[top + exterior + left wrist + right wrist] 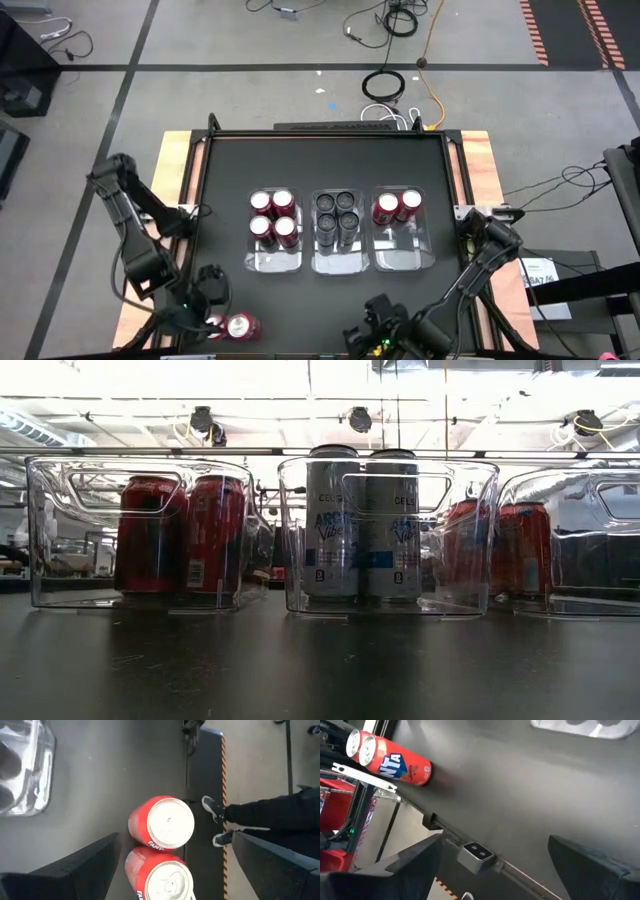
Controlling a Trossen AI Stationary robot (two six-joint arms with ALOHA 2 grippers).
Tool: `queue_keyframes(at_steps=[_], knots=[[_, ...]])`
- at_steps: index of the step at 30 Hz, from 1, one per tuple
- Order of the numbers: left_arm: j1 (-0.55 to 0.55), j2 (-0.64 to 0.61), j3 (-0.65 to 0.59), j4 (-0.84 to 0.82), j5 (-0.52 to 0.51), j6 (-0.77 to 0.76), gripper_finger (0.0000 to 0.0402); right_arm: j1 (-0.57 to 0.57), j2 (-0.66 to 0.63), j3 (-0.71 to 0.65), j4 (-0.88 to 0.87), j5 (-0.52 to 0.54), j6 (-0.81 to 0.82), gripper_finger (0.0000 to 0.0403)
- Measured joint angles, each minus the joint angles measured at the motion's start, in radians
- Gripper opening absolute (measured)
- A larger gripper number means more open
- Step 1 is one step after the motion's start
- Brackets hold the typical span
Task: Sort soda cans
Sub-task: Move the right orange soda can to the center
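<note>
Left gripper (pixel 213 290): wide open and empty, it hangs over the near left edge of the table with two loose red Fanta cans (pixel 162 822) standing between its fingers (pixel 75 870).
Loose cans: they touch each other — if you close on one, the other may get nudged and tip, or roll off the near edge just beside them.
Right gripper (pixel 372 322): open, holding nothing, waiting at the near edge, well apart from the cans.
Left bin (pixel 274 262): four red cans (pixel 272 217) at its far end, room left nearer you.
Middle bin (pixel 340 264): four dark cans (pixel 337 213).
Right bin (pixel 403 258): two red cans (pixel 397 207) — a careless drop beside them could topple them.
</note>
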Motion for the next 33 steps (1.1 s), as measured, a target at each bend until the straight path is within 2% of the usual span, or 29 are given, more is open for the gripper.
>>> queue_keyframes(at_steps=[9, 16, 33], knots=[[-0.044, 0.085, 0.000, 0.032, 0.000, 0.027, 0.0386, 0.000, 0.018, 0.000, 0.055, 0.006, 0.017, 0.0354], [-0.043, 0.176, 0.000, 0.031, -0.036, 0.082, 0.0386, 0.000, 0.018, 0.000, 0.061, 0.006, 0.011, 0.0354], [-0.004, 0.324, 0.000, 0.033, -0.061, 0.086, 0.0386, 0.028, 0.018, 0.000, 0.069, 0.004, 0.015, 0.0354]])
